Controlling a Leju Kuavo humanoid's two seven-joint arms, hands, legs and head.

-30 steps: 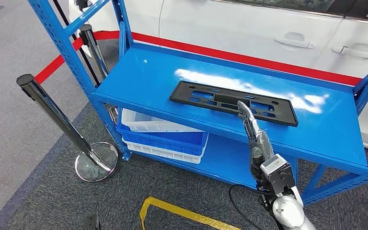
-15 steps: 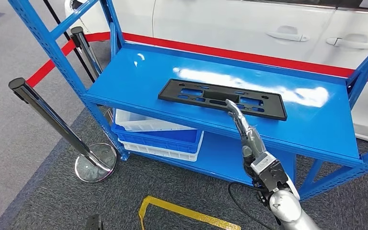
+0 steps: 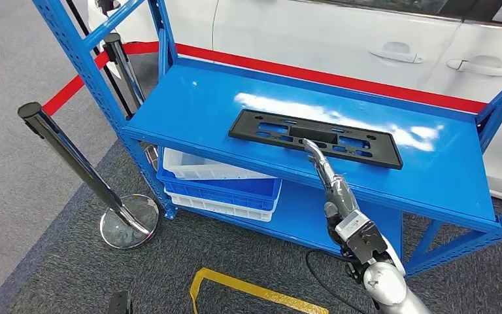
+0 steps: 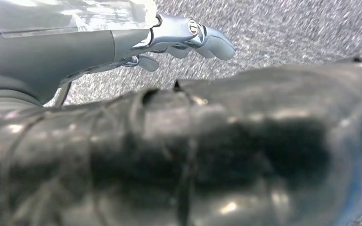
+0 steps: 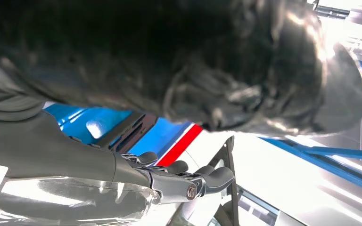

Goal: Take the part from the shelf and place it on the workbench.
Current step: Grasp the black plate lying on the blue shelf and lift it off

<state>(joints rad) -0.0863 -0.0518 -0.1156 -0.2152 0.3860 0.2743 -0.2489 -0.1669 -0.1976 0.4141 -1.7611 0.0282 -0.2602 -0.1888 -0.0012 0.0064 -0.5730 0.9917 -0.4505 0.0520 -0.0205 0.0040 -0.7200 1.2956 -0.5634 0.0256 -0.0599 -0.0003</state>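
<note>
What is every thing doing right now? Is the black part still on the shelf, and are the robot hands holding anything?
Part: lying flat on the top shelf, not lifted.
Shelf: upright, top level carries the part.
Bins: stacked on the lower level.
Right robot hand: stretched out, fingertips at the part's near edge, not gripping it.
Left robot hand: holds nothing, fingers loosely curled, over the carpet.
Post: standing, tilted in view.

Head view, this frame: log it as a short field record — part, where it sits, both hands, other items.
part: black slotted plate
location: lying flat on the blue shelf, top level
right hand: extended, fingertips at the plate's near edge, not holding it
left hand: hanging over grey carpet, holds nothing
lower shelf: stacked blue and white bins
nearby: chrome stanchion, white car
</note>
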